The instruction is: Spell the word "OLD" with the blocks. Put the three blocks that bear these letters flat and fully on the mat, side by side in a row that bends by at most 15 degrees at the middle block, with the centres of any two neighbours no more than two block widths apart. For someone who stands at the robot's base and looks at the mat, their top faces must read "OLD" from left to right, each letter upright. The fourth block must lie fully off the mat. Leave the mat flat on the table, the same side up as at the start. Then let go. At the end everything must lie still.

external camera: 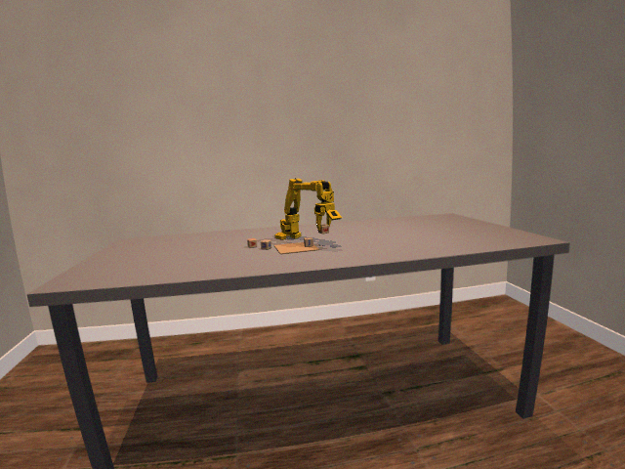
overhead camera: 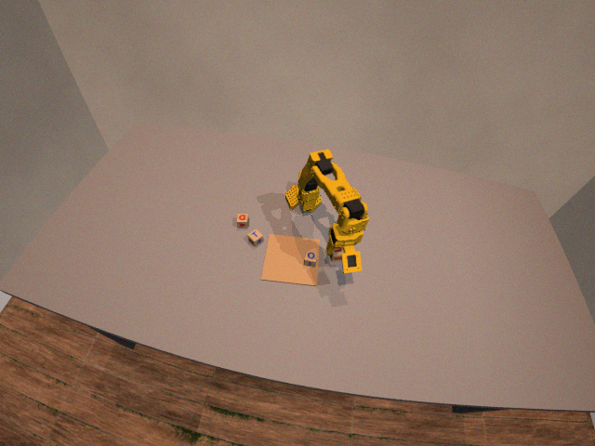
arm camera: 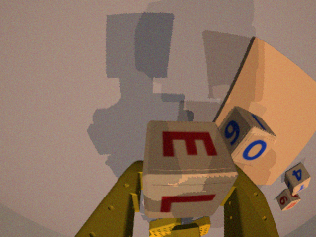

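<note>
My gripper (overhead camera: pixel 338 256) is shut on a wooden block (arm camera: pixel 188 168) that shows a red E on one face and a red L on another. It holds the block a little above the table, just beside the orange mat (overhead camera: pixel 291 259), as the exterior view (external camera: pixel 324 230) also shows. A block with a blue O on top (overhead camera: pixel 310 257) lies on the mat near that same edge; it also shows in the wrist view (arm camera: pixel 245 145). Two more blocks lie off the mat on its other side: one with a blue 4 (overhead camera: pixel 256 236), and a red-faced one (overhead camera: pixel 242 220) whose letter I cannot read.
The arm's base (overhead camera: pixel 307 196) stands behind the mat. The two off-mat blocks show small in the wrist view (arm camera: pixel 291 188), beyond the mat (arm camera: pixel 276 113). The table edges are far from everything.
</note>
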Tool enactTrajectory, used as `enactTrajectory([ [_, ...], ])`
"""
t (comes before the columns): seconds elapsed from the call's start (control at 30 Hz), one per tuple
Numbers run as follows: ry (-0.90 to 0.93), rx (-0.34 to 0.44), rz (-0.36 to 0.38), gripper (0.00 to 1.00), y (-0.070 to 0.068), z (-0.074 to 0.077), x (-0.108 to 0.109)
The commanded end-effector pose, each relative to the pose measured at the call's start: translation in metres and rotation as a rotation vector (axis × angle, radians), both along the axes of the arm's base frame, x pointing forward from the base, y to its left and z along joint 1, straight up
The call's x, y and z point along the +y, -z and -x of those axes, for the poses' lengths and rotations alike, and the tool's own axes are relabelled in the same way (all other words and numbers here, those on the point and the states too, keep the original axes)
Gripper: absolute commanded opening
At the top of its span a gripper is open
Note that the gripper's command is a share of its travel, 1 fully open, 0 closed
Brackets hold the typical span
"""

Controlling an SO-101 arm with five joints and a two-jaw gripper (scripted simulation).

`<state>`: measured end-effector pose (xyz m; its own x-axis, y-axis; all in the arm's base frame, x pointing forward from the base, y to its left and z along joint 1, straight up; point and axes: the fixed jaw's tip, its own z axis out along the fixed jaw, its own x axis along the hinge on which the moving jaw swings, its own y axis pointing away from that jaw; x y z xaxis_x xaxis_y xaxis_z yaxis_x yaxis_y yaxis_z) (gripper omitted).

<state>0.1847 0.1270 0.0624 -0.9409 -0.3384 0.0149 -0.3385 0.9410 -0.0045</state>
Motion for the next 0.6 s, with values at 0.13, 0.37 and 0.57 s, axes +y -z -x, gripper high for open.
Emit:
enactTrajectory([
  [0.13,-0.006,-0.069,-0.046,0.0,-0.016,-0.005,0.004],
  [0.37,-0.05,-0.071,-0.044,0.0,-0.016,-0.006,0.0],
  [0.57,-0.101,-0.072,-0.041,0.0,-0.016,-0.008,-0.005],
])
